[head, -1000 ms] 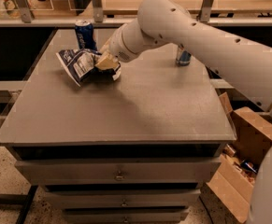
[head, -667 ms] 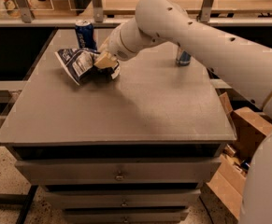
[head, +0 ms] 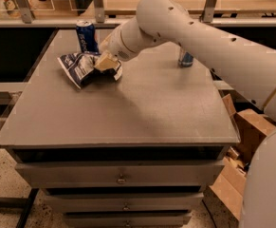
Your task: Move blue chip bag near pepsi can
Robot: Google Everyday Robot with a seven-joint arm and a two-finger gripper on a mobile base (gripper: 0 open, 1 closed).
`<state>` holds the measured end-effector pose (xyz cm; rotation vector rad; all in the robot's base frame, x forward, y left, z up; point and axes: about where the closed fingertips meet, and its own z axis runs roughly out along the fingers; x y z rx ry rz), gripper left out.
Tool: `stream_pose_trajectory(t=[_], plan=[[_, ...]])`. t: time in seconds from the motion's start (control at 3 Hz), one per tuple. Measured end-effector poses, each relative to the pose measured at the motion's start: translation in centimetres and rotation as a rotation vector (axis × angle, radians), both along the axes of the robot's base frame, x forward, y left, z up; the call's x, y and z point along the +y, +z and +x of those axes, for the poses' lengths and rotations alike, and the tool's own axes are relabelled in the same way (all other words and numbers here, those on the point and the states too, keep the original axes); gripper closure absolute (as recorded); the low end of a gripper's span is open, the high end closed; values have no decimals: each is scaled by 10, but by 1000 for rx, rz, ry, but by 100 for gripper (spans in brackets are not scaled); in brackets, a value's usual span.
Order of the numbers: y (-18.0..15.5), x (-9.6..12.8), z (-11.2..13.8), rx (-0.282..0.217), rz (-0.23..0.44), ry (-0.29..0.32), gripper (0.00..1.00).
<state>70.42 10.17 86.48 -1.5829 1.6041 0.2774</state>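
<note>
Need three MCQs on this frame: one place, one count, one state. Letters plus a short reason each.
1. Where is the end effector?
A. on the chip bag
B. over the table's front edge
C. down by the drawers

2. How many cans stand on the table?
A. one
B. two
C. four

3. The pepsi can is:
A. tipped on its side
B. upright
C. crushed flat

Key:
1 A: it sits at the chip bag's right end, at the back left of the table.
2 B: the pepsi can is behind the chip bag, and a second can is at the back right, partly behind the arm.
3 B: its silver top faces up.
</note>
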Motion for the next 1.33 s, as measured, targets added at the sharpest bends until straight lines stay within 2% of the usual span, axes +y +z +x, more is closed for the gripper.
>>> stream_pose_trajectory(t=[0.33,1.0,1.33], plan=[[0,2,-3,13,-16,25,0],[14,-12,-14,24,16,22,0],[15,-11,-15,25,44,16,0]])
